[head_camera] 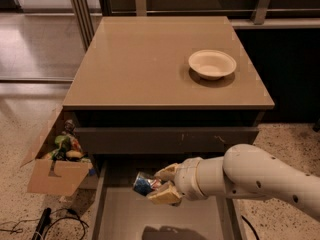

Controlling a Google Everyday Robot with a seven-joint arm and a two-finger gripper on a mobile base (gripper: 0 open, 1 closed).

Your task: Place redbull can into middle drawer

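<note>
redbull can (144, 184) clamped in gripper (160, 185), hanging over rear of open middle drawer (125, 216), apparently above floor. Step: lower toward 6 o'clock, stay clear of dark drawer front (165, 140) at 12, release low so can won't roll. Long axis near horizontal, shiny end toward 9 o'clock.

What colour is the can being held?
The redbull can is blue with a silver end, camera view; the claw grips it above the middle drawer.

Shiny metal redbull can (144, 184), matt pincer (156, 185) (over middle drawer (196, 221))
</note>
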